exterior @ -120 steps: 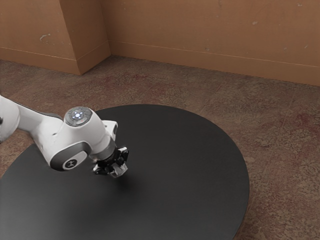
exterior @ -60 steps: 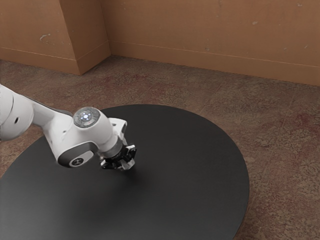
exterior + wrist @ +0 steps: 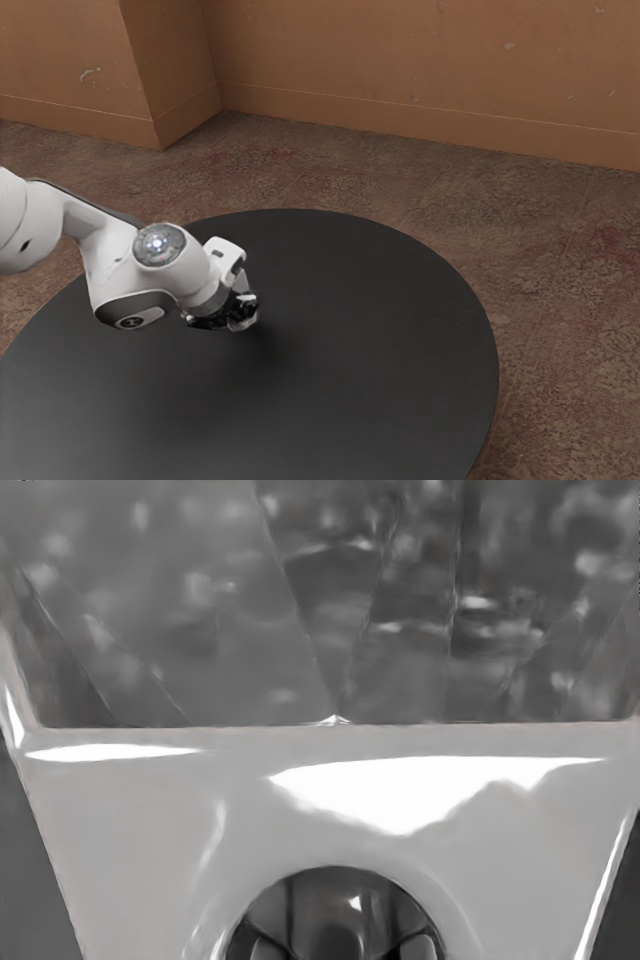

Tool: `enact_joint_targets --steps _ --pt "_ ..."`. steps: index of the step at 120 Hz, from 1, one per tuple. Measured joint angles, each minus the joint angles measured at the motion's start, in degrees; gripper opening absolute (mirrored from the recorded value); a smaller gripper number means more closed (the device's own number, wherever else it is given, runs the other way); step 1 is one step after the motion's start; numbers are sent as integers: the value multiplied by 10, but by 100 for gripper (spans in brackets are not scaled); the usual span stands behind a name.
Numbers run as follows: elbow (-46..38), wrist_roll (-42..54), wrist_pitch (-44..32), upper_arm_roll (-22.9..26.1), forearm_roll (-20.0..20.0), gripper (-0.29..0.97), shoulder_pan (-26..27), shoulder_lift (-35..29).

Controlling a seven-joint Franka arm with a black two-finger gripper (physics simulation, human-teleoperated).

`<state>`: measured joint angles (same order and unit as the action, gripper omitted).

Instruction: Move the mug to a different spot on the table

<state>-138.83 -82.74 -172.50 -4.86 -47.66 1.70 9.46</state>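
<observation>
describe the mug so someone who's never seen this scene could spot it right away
Find the round black table, then follow the white arm to its black gripper. The mug is the small glossy thing at the gripper's tip; its pale sheen stands out against the black gripper and the dark tabletop.

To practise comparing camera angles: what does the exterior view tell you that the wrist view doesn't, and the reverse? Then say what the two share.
From the exterior view: the white arm reaching over a round black table, its gripper low over the table toward the exterior view's left, plus brown carpet and tan walls. From the wrist view: close detail, a glossy pale wall with bright highlights, faceted grey reflections beyond it, a dark rounded opening in it. In both: the mug, a small pale shape at the gripper from outside, very likely that glossy wall up close.
</observation>
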Motion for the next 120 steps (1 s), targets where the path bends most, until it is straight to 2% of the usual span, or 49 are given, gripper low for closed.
enact_joint_targets --steps 25,48,66,79,105,120 --pt "-1 3 -3 -10 -33 -5 -12 11" --pt "-1 6 -4 -11 -44 -4 -13 17" --pt "-2 7 -6 -11 -46 29 -13 17" --pt "-8 7 -7 -11 -45 44 -13 17" --pt "-43 2 -2 -11 -42 59 -7 0" --pt "-65 -1 17 -11 -41 63 3 -46"
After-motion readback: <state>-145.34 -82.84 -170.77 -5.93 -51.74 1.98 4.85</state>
